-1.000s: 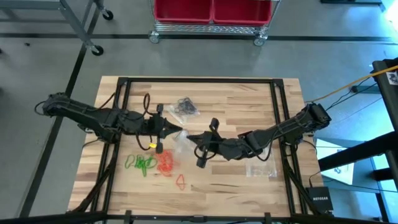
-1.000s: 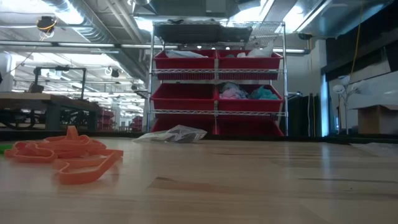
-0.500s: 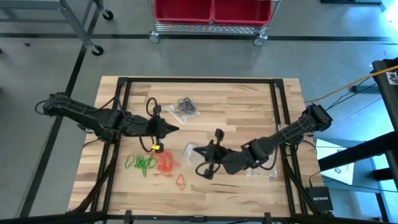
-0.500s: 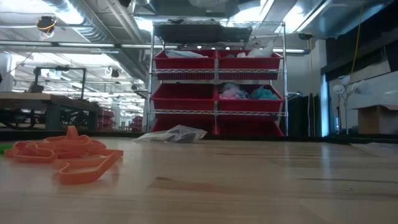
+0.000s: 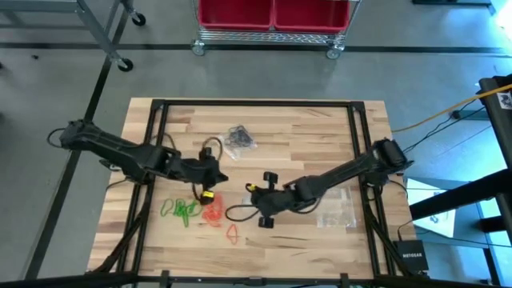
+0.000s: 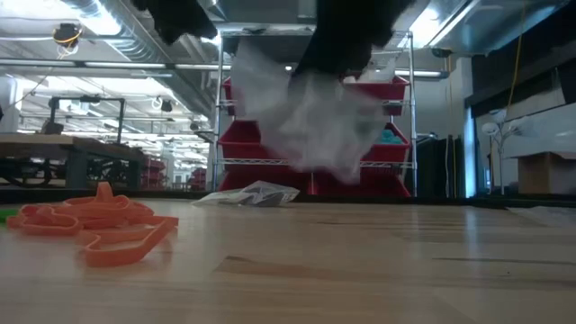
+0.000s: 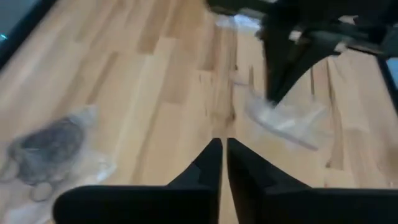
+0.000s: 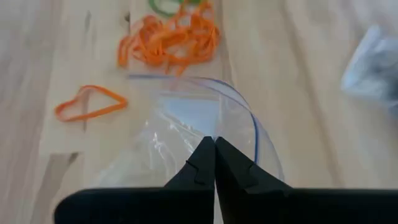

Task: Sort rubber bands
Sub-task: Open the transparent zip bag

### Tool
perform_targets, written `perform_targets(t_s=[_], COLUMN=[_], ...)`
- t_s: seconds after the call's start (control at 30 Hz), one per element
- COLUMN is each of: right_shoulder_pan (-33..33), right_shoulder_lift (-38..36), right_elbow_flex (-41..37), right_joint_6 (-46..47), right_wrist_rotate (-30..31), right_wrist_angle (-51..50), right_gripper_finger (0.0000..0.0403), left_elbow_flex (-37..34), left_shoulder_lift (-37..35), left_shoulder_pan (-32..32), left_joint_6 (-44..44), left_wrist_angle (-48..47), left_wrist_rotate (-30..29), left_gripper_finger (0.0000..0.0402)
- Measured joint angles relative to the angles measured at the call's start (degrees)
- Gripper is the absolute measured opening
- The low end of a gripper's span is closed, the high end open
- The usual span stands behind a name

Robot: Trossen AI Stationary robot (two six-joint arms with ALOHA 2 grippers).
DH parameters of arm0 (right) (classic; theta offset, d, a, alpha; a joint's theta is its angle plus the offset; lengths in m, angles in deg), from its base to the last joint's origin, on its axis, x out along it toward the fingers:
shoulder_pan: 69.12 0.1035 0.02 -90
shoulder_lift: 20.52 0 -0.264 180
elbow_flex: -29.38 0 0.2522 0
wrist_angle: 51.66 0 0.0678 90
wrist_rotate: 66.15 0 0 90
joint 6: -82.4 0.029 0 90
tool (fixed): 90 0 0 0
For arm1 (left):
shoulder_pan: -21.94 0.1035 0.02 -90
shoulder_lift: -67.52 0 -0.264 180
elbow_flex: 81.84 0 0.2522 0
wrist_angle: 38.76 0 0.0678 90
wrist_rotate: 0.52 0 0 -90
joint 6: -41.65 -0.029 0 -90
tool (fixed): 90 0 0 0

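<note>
Orange rubber bands (image 5: 212,212) lie in a heap on the table, with green ones (image 5: 182,210) to their left and a single orange loop (image 5: 233,233) nearer the front edge. My right gripper (image 5: 251,192) is just right of the heap, slanting down, shut on a clear plastic bag (image 8: 186,118) with a blue zip line. In the low view that bag (image 6: 315,117) hangs blurred above the table. My left gripper (image 5: 221,176) is above the heap's far side, its fingers (image 7: 211,158) together with nothing between them. My right gripper pinches the clear film of the bag (image 8: 205,134) between its two fingers, a little behind the blue-lined mouth (image 8: 252,121). One layer or several, I cannot tell. The fingers slant down from the table's right. The bag hangs below them, crumpled and clear of the table.
A clear bag of black bands (image 5: 238,138) lies toward the far edge. More clear bags (image 5: 336,214) lie at the right. A black cable (image 5: 236,213) loops beside the right gripper. Bare wood lies along the near edge and at the centre right.
My right gripper has sunk, tipped steeply downward and drawn toward the near edge with the clear bag, which now hangs into the low view. My left gripper has sunk and tipped down, apart from the bag.
</note>
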Motion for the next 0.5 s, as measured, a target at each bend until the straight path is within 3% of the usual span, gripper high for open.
perform_targets(t_s=[0.13, 0.27, 0.5], right_shoulder_pan=[-1.6, -2.3, -2.7], right_shoulder_lift=[4.2, 5.7, -2.5], right_elbow_flex=[0.0, 0.0, 1.6], right_joint_6=[3.2, 4.1, 1.7], right_wrist_rotate=[-1.9, -1.9, -3.0], right_wrist_angle=[0.7, 0.7, -7.5], right_gripper_finger=[0.0013, 0.006, 0.0137], left_elbow_flex=[0.0, 0.0, -0.1], left_shoulder_lift=[4.7, 8.4, 11.1], left_shoulder_pan=[0.2, 0.8, 1.7], left_joint_6=[0.6, 0.1, -0.4], left_wrist_angle=[0.0, 1.6, 2.8], left_wrist_rotate=[1.8, 3.4, 3.5], left_gripper_finger=[0.0059, 0.0106, 0.0146])
